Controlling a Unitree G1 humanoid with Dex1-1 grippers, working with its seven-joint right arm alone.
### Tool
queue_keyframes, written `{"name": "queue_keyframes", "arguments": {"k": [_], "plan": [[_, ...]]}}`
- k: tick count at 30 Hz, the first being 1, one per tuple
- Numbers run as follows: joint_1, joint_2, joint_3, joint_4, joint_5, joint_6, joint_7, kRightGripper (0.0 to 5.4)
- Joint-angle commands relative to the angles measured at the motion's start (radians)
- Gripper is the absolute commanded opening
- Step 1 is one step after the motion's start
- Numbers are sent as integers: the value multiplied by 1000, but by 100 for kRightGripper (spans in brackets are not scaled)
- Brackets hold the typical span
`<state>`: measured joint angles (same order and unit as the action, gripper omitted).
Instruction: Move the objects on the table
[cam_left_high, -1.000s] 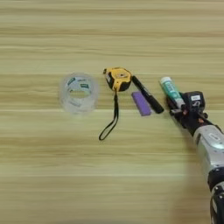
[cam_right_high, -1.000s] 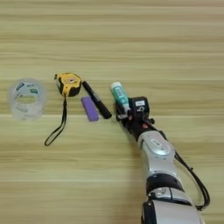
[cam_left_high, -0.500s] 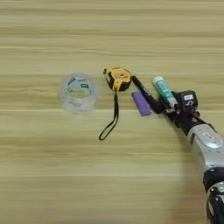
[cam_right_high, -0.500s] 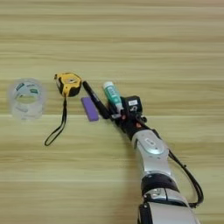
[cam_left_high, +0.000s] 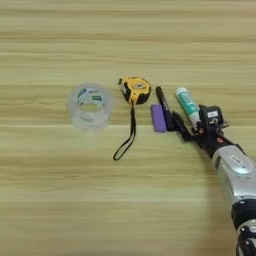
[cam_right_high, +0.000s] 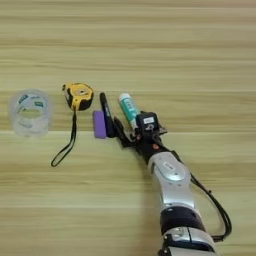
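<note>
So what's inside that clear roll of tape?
Only bare wooden table shows through the hollow middle of the clear tape roll; nothing sits inside it. Its printed label hides a little of the core.

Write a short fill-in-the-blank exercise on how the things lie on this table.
1. The tape measure lies directly right of the ____.
2. The purple piece lies between the strap and the ____.
3. The thing nearest the gripper has a white and ____ body.
4. The arm comes in from the picture's ____ edge.

Missing words: tape roll; marker; teal; bottom
</note>
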<state>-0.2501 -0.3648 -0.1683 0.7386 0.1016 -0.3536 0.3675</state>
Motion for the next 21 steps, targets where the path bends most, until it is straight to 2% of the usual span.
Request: {"name": "queue_keyframes", "arguments": {"k": [1, 7, 14, 21], "plan": [[-29, -20, -10, -151, 4, 26, -24, 472], [-5, -20, -16, -240, 5, 64, -28, 536], [9, -13, -15, -319, 5, 93, -29, 536], [-9, 14, 27, -346, -15, 103, -17, 536]]}}
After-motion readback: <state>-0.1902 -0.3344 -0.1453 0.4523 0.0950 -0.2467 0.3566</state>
